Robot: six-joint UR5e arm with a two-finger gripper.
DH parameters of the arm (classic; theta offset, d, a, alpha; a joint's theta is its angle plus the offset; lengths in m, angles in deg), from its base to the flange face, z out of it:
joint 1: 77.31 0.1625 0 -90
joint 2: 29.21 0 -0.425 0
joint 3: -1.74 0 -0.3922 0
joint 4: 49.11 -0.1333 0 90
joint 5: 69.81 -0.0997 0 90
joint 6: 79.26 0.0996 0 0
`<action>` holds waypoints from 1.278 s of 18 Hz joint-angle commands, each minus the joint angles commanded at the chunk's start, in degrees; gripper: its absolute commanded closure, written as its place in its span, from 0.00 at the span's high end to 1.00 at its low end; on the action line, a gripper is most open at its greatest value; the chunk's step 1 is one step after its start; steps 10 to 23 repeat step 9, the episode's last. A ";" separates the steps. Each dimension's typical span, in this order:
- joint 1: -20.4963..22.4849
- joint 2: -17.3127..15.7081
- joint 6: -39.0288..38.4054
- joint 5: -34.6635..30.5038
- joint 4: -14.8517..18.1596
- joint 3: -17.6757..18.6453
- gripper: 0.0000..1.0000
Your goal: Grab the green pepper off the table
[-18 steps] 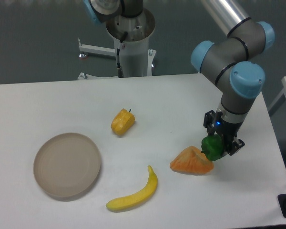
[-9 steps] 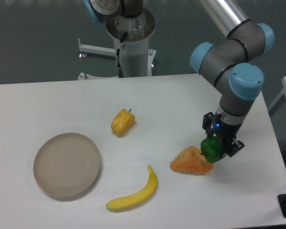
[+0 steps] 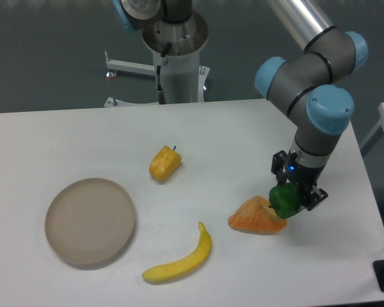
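Observation:
The green pepper (image 3: 283, 201) is small, glossy and bright green, at the right of the white table (image 3: 243, 137). My gripper (image 3: 293, 198) points down and is shut on it, black fingers on either side. The pepper appears right beside the orange wedge from above, but is held well clear of the tabletop.
An orange fruit wedge (image 3: 256, 216) lies just left of the pepper. A banana (image 3: 182, 258) lies near the front edge, a yellow-orange pepper (image 3: 164, 164) at mid-table, and a round beige plate (image 3: 89, 221) at the left. The arm's base column (image 3: 176, 57) stands behind the table.
The gripper with the green pepper has barely moved; everything else is still.

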 joint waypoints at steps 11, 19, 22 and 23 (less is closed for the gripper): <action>0.00 0.18 -0.44 -0.09 -0.09 0.00 0.57; 0.00 0.18 -0.44 -0.09 -0.09 0.00 0.57; 0.00 0.18 -0.44 -0.09 -0.09 0.00 0.57; 0.00 0.18 -0.44 -0.09 -0.09 0.00 0.57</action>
